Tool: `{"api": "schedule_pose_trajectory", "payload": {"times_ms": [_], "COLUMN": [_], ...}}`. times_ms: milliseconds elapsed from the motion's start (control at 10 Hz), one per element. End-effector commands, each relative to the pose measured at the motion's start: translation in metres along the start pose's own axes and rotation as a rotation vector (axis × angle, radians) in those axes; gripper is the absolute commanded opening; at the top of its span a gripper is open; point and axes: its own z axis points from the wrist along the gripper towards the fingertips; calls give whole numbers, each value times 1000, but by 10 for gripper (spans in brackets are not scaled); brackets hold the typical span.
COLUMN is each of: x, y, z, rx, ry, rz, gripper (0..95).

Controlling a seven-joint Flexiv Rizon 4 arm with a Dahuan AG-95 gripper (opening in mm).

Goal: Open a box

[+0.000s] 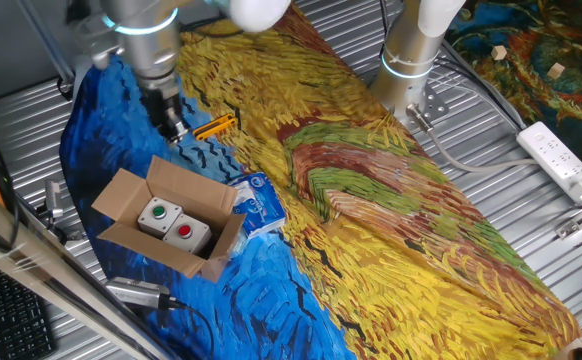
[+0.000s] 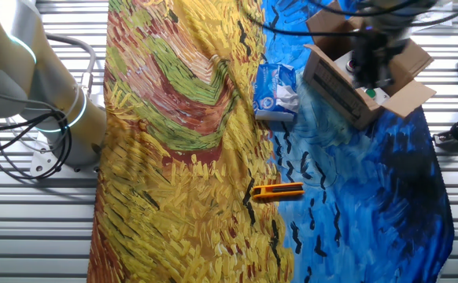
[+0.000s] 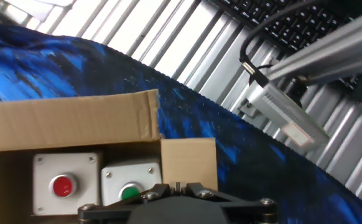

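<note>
The brown cardboard box (image 1: pixel 123 198) stands on the blue part of the cloth with its flaps spread open. Inside lie two grey units, one with a green button (image 1: pixel 157 211) and one with a red button (image 1: pixel 183 231). The box also shows in the other fixed view (image 2: pixel 333 82) and in the hand view (image 3: pixel 75 118). My gripper (image 1: pixel 175 128) hangs just behind the box, well above the cloth, with its fingers together and nothing between them. In the other fixed view the gripper (image 2: pixel 368 77) overlaps the box. In the hand view the gripper (image 3: pixel 178 185) sits over the box's right edge.
A blue-and-white soft packet (image 1: pixel 258 203) lies against the box's right side. An orange utility knife (image 1: pixel 215 126) lies on the cloth to the right of the gripper. A silver camera is mounted in front of the box. A second arm's base (image 1: pixel 409 62), a power strip (image 1: pixel 563 160) and a keyboard (image 3: pixel 287 18) are around.
</note>
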Motion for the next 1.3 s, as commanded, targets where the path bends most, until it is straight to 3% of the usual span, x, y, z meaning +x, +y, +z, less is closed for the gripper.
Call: {"api": "schedule_pose_trajectory", "payload": {"times_ms": [100, 400, 1300], "x": [8, 18, 21], "y": [-3, -1, -1], "z": [-4, 0, 5], "rx": [8, 15, 10], "ry": [15, 30, 39], "rz": [23, 95, 38], "gripper": [0, 0, 0]}}
